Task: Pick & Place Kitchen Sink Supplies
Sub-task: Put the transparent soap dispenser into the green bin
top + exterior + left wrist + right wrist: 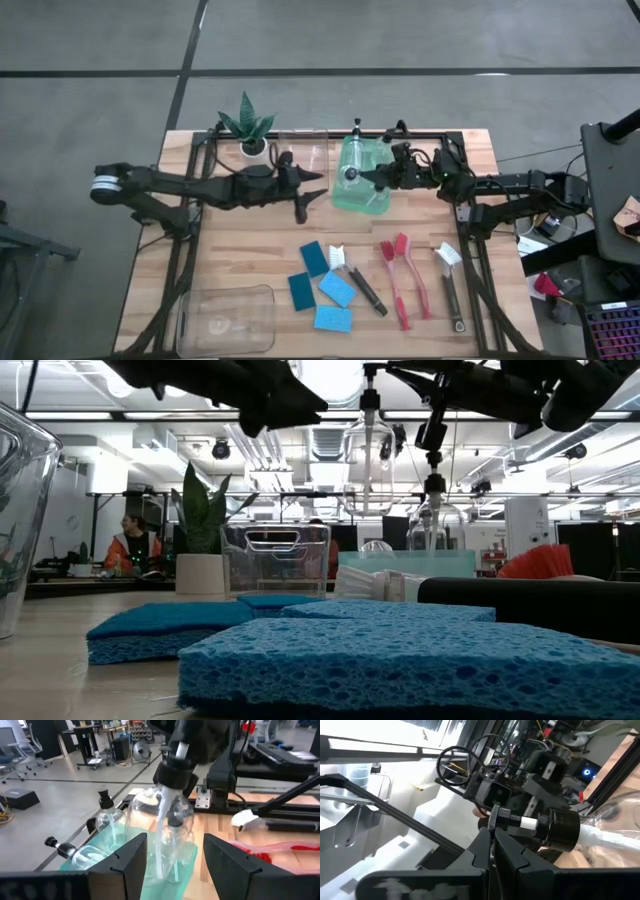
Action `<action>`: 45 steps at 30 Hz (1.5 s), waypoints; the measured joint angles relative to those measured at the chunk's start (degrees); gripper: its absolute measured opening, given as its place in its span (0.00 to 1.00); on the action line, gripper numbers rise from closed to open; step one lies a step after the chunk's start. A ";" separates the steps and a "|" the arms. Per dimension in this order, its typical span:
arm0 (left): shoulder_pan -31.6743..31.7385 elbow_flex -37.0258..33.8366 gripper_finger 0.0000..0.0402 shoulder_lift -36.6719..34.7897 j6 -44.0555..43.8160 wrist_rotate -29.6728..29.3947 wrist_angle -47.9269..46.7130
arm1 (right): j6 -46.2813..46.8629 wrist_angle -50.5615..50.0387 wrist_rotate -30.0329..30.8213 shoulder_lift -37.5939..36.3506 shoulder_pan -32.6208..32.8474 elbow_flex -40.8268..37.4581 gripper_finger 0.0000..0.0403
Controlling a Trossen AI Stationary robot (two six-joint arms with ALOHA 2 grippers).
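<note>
Right gripper (372, 178) fingers pinching the black pump top of a clear bottle (167, 815), held over the green bin (362, 175); bottle hangs just below those fingers. Three more bottles sit in the bin. Left gripper (312, 194) fingers spread, holding nothing, just beside the bin, facing the bottle. Blue sponges (322, 287) and dish brushes (405, 280) lie on the worktop (240, 250), well apart from both sets of fingers.
</note>
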 joint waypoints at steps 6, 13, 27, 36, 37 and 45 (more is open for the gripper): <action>0.00 2.12 0.49 3.15 2.38 -3.30 2.50 | 0.24 -0.05 0.23 -0.04 0.25 -0.04 0.02; 0.03 7.41 0.49 2.99 3.75 1.05 3.20 | 0.42 0.09 -0.28 -0.09 0.24 -0.02 0.02; 0.11 10.44 0.68 6.94 6.08 2.62 5.34 | 0.46 -0.50 -1.35 -0.07 0.24 0.61 0.02; 1.06 10.61 0.72 8.60 6.14 7.38 8.59 | 0.24 -0.48 -1.23 -0.07 0.24 0.61 0.02; 1.01 11.14 0.72 9.17 6.16 7.50 8.46 | 0.24 -0.48 -1.09 -0.07 0.24 0.61 0.02; 1.14 16.48 0.71 12.90 6.44 8.43 5.92 | 0.06 -0.48 -0.89 -0.07 0.24 0.61 0.02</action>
